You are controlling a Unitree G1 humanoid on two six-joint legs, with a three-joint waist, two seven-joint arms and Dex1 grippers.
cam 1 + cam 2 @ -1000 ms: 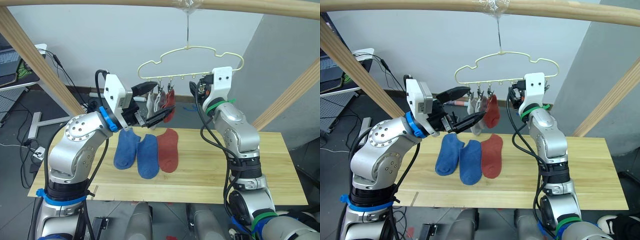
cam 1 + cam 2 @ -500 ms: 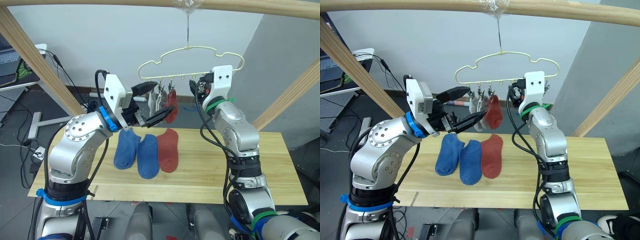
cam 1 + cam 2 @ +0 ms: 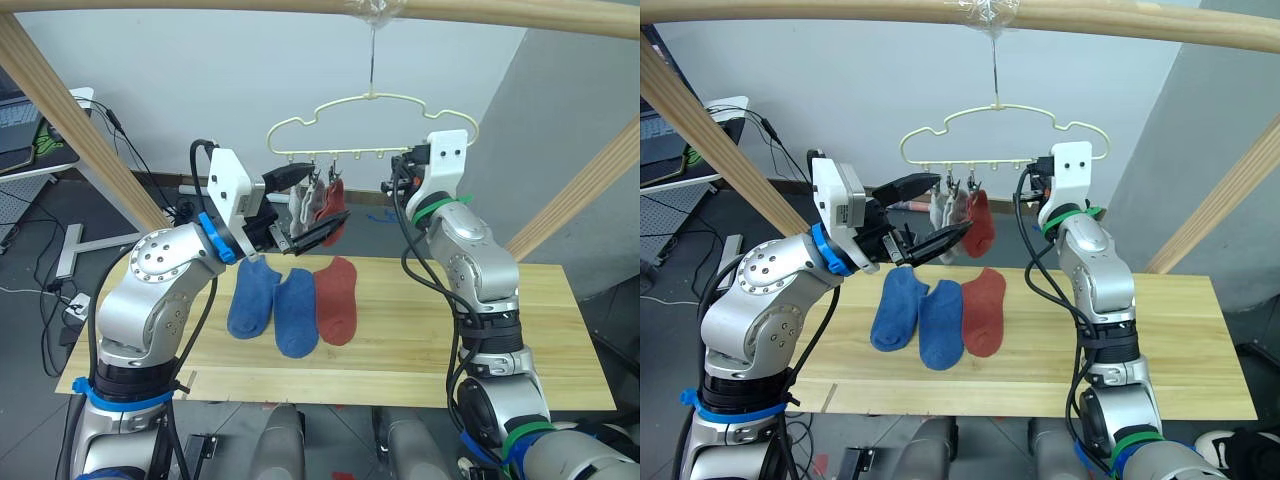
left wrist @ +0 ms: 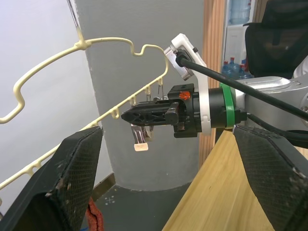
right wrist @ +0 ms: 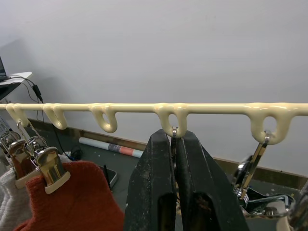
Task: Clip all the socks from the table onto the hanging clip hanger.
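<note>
Two blue socks (image 3: 250,295) (image 3: 297,310) and a red sock (image 3: 337,298) lie side by side on the table (image 3: 560,330). The pale yellow clip hanger (image 3: 370,97) hangs by its hook from the top pole. Two light grey socks (image 3: 305,205) and a red sock (image 3: 333,195) are clipped at the left end of its bar. My left gripper (image 3: 325,195) is open, its fingers in front of the hanging socks. My right gripper (image 3: 392,185) is shut on a metal clip under the hanger bar (image 5: 134,107). A free clip (image 5: 250,168) hangs beside it.
A thick wooden pole (image 3: 200,5) runs across the top, with slanted wooden poles at the left (image 3: 80,130) and right (image 3: 580,200). A desk (image 3: 30,150) with equipment stands at the far left. The right half of the table is bare.
The hanger has shifted a little to the left with its hanging socks, which hang beyond the left gripper's fingers. The right gripper stayed in place and closed on the clip.
</note>
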